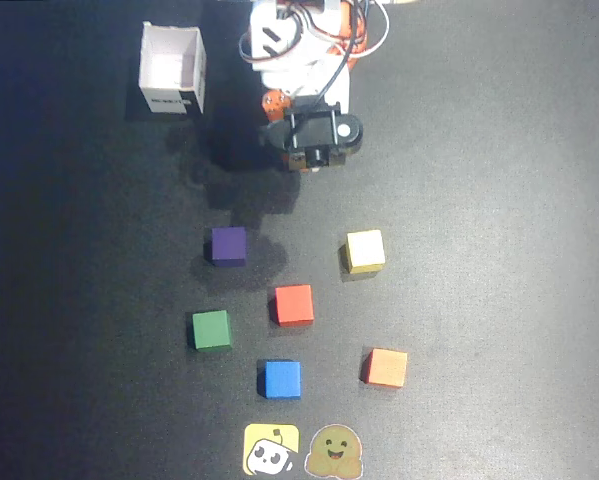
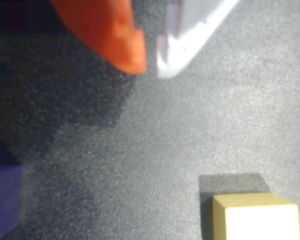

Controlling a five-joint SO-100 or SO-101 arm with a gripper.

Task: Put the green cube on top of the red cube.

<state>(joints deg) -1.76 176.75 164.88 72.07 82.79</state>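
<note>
In the overhead view the green cube (image 1: 211,329) sits on the dark mat at the lower left of the group. The red cube (image 1: 294,304) sits just right of it and slightly farther back, apart from it. My gripper (image 1: 301,165) hangs at the back near the arm's base, well away from both cubes. In the wrist view the gripper (image 2: 150,67) shows an orange finger (image 2: 114,35) and a white finger (image 2: 190,30) with tips almost together and nothing between them. Neither the green nor the red cube shows in the wrist view.
A purple cube (image 1: 228,245), a yellow cube (image 1: 365,250), a blue cube (image 1: 282,379) and a paler orange cube (image 1: 386,367) ring the red one. A white open box (image 1: 172,70) stands back left. Two stickers (image 1: 271,450) lie at the front edge. The wrist view shows the yellow cube (image 2: 255,217) and the purple cube (image 2: 3,200).
</note>
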